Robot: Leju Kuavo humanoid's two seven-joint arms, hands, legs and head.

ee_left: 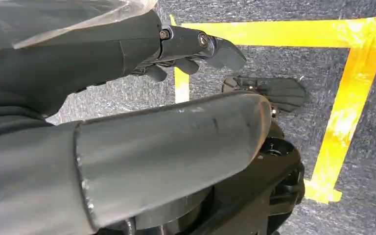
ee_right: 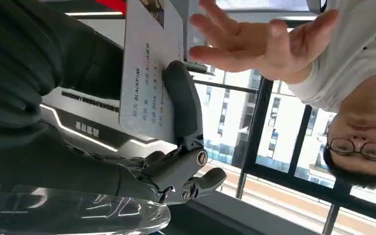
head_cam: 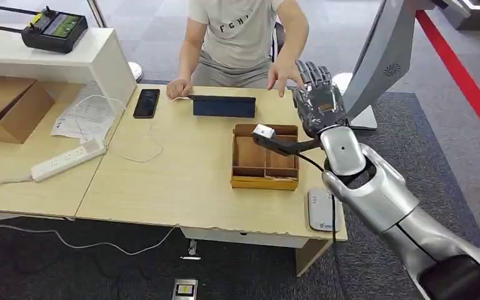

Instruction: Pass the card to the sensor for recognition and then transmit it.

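Note:
My right hand (head_cam: 317,100) is raised above the table's far right side, its back turned toward me. In the right wrist view it holds a white printed card (ee_right: 147,63), with a dark finger (ee_right: 182,105) pressed across the card's face. A person seated behind the table reaches an open hand (head_cam: 284,75) toward my right hand; in the wrist view their palm (ee_right: 259,44) hovers just beside the card, apart from it. A white flat sensor pad (head_cam: 322,210) lies at the table's near right corner. My left hand (ee_left: 191,46) hangs over the floor, holding nothing, with its fingers loosely apart.
A wooden divided box (head_cam: 265,159) stands on the table (head_cam: 181,187) to the left of my right forearm. Behind it lie a dark flat case (head_cam: 224,106) and a black phone (head_cam: 146,103). A power strip (head_cam: 69,159), papers and a cardboard box (head_cam: 6,106) lie left. A grey monitor stand (head_cam: 381,62) rises at right.

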